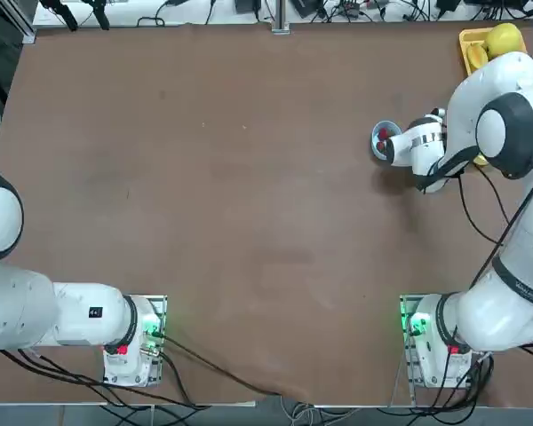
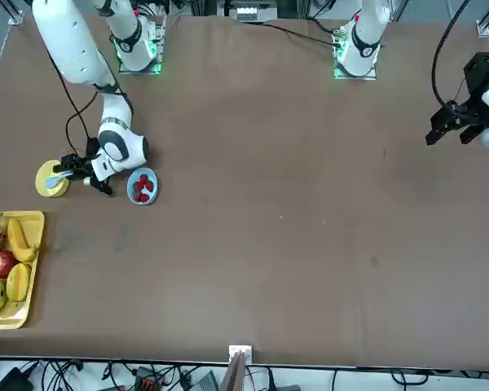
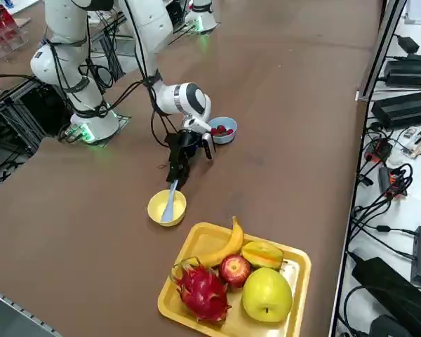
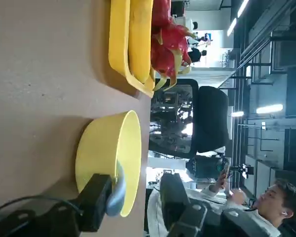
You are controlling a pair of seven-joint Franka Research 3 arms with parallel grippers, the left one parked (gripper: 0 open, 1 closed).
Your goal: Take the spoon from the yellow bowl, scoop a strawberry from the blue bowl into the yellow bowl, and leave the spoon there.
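With the right end effector [image 3: 174,177] lowered to the end of the spoon [image 3: 170,203] handle, I judge the first step, taking the spoon out of the yellow bowl [image 3: 166,208], to be in hand but not complete. In the wrist view the fingers [image 4: 94,202] stand apart with the pale handle end lying against the inner face of one and the other clear of it, so I read the end effector as not clamped on anything yet. The spoon rests in the yellow bowl, its bowl end down inside and its handle leaning out over the rim toward the arm. The blue bowl [image 3: 223,130], with red strawberries [image 3: 221,129] inside, sits on the bench [image 3: 281,105] just the other side of the wrist, near the yellow bowl. A yellow fruit tray [image 3: 295,263] lies just beyond the yellow bowl. Next move, as I see it: bring the fingers together squarely on the handle, then lift without tipping or dragging the light bowl. Risk: the thin handle may slip or rotate sideways if pinched off-centre.
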